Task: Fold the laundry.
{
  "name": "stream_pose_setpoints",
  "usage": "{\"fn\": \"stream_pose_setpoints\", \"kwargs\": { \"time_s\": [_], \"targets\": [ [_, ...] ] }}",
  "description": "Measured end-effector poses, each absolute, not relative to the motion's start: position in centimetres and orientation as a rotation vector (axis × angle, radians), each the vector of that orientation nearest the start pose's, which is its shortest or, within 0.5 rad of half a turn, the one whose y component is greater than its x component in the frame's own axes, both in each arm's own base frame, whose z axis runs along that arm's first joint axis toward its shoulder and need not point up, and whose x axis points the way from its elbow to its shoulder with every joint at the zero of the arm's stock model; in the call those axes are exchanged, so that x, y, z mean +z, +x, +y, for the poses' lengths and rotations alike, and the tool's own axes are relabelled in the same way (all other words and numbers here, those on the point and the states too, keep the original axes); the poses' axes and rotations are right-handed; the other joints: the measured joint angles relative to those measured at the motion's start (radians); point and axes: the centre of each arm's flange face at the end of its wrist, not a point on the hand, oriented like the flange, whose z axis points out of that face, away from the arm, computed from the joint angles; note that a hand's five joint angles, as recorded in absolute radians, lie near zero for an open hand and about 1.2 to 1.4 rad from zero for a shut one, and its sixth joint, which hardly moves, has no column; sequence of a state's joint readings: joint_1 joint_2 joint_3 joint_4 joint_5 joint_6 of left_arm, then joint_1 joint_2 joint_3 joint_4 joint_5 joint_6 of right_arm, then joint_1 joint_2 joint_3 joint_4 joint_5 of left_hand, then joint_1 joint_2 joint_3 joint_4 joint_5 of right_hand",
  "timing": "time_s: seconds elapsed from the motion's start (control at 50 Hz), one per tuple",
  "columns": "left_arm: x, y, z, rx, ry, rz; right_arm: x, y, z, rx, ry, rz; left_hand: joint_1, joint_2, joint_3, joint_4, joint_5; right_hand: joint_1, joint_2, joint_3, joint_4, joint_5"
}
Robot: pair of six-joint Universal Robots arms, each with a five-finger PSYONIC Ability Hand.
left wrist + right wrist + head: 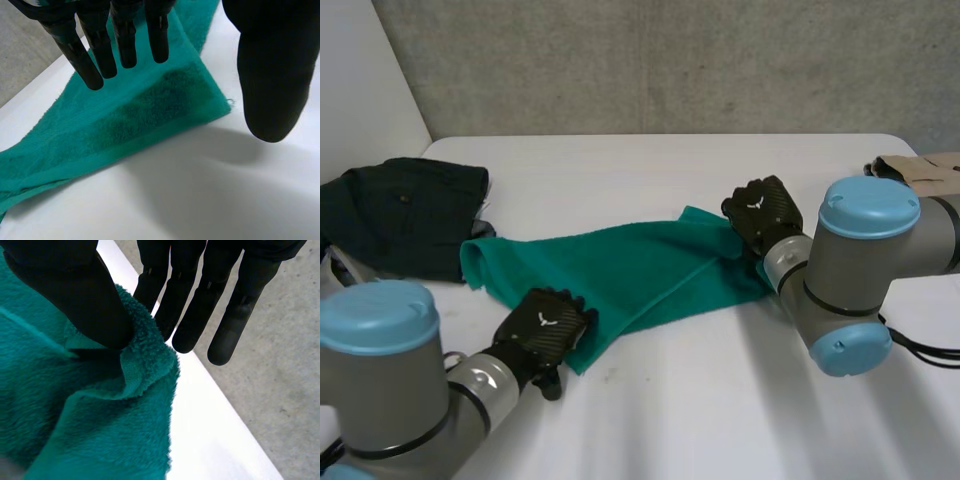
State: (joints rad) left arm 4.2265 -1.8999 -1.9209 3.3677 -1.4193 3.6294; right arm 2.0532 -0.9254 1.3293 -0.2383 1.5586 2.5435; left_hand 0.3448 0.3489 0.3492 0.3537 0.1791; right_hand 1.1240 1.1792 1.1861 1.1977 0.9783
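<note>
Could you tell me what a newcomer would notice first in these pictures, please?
A teal terry-cloth towel lies stretched across the white table. The right hand pinches one end between thumb and fingers; the left hand is open over the opposite corner. A dark crumpled garment lies at the table's left edge.

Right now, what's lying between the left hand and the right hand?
The teal terry-cloth towel, rumpled on the white table, spans from the left hand to the right hand; the head view shows it.
</note>
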Motion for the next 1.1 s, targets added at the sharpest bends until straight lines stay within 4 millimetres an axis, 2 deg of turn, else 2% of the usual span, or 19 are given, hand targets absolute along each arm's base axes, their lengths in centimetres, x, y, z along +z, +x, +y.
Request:
{"fn": "stream_pose_setpoints", "kwargs": {
  "time_s": [0.14, 0.26, 0.52, 0.66, 0.72, 0.74, 0.78, 0.82, 0.92, 1.0, 1.1],
  "targets": [
    [11.6, -27.3, -20.3, -1.774, 1.410, 2.329, 15.4, 30.7, -30.6, -2.031, -1.256, 2.124, 0.008, 0.013, 0.015, 0.013, 0.014, 0.000, 0.000, 0.000, 0.000, 0.000],
    [11.1, -27.8, -21.1, -1.780, 1.409, 2.311, 15.2, 30.5, -30.5, -2.028, -1.254, 2.128, 0.046, 0.045, 0.047, 0.045, 0.049, 0.000, 0.000, 0.000, 0.000, 0.000],
    [12.1, -29.1, -23.3, -1.863, 1.399, 2.243, 15.1, 30.6, -30.3, -2.023, -1.262, 2.126, 0.090, 0.097, 0.097, 0.098, 0.101, 0.000, 0.000, 0.000, 0.000, 0.000],
    [11.5, -30.0, -24.9, -1.874, 1.399, 2.228, 15.0, 30.6, -30.3, -2.022, -1.265, 2.125, 0.187, 0.179, 0.181, 0.176, 0.169, 0.000, 0.000, 0.000, 0.000, 0.000],
    [11.2, -30.4, -25.8, -1.865, 1.405, 2.225, 15.1, 30.5, -30.3, -2.024, -1.264, 2.124, 0.389, 0.369, 0.360, 0.356, 0.337, 0.000, 0.000, 0.000, 0.000, 0.000],
    [11.2, -30.4, -25.8, -1.865, 1.405, 2.225, 15.1, 30.5, -30.3, -2.024, -1.264, 2.124, 0.389, 0.369, 0.360, 0.356, 0.337, 0.000, 0.000, 0.000, 0.000, 0.000],
    [11.1, -30.6, -26.4, -1.855, 1.409, 2.228, 15.2, 30.4, -30.4, -2.029, -1.260, 2.125, 0.670, 0.641, 0.626, 0.625, 0.607, 0.000, 0.000, 0.000, 0.000, 0.000],
    [11.4, -30.7, -26.6, -1.855, 1.405, 2.228, 15.3, 30.3, -30.5, -2.033, -1.256, 2.127, 0.789, 0.792, 0.780, 0.784, 0.762, 0.000, 0.000, 0.000, 0.000, 0.000],
    [13.8, -30.5, -26.9, -1.918, 1.326, 2.214, 15.7, 30.0, -30.8, -2.045, -1.245, 2.132, 0.789, 0.843, 0.836, 0.841, 0.784, 0.000, 0.000, 0.000, 0.000, 0.000],
    [17.7, -29.5, -26.8, -2.048, 1.133, 2.202, 16.4, 29.4, -31.1, -2.053, -1.234, 2.148, 0.789, 0.843, 0.836, 0.841, 0.784, 0.000, 0.000, 0.000, 0.000, 0.000],
    [21.4, -28.0, -26.8, -2.180, 0.935, 2.177, 17.8, 28.7, -31.1, -2.046, -1.245, 2.165, 0.789, 0.843, 0.836, 0.841, 0.784, 0.000, 0.000, 0.000, 0.000, 0.000]
  ]
}}
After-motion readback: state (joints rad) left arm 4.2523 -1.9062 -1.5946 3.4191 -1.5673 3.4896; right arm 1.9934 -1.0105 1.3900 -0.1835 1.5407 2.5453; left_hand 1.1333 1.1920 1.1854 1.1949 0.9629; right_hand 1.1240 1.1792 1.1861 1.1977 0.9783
